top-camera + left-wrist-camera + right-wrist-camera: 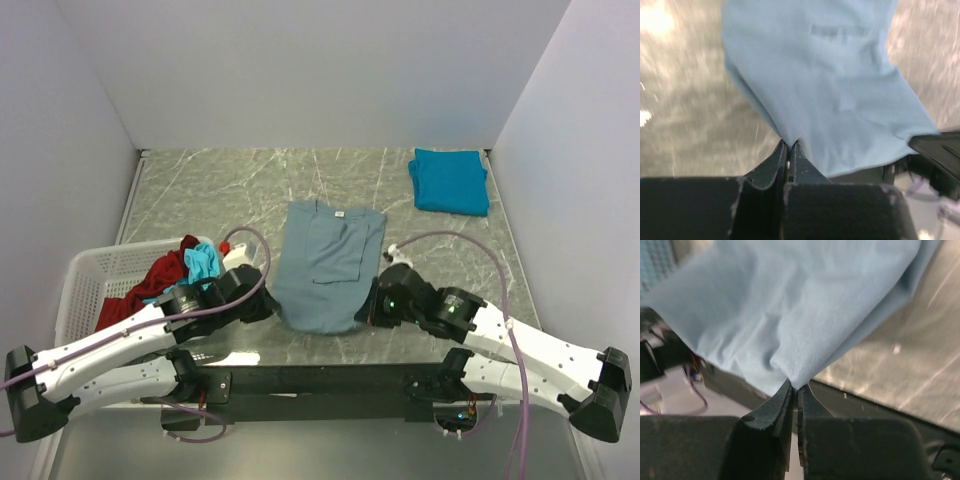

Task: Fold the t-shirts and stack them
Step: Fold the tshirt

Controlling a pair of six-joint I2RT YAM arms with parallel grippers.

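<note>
While grey-blue tee drapes | L end effector clamps edge | R end effector ditto

Bright, even light; both wrist views softly blurred (glare on the table).

Arms: I am holding both angled inward, low. Left gripper, right gripper: each pinching closed on grey-blue t-shirt edge.
</note>
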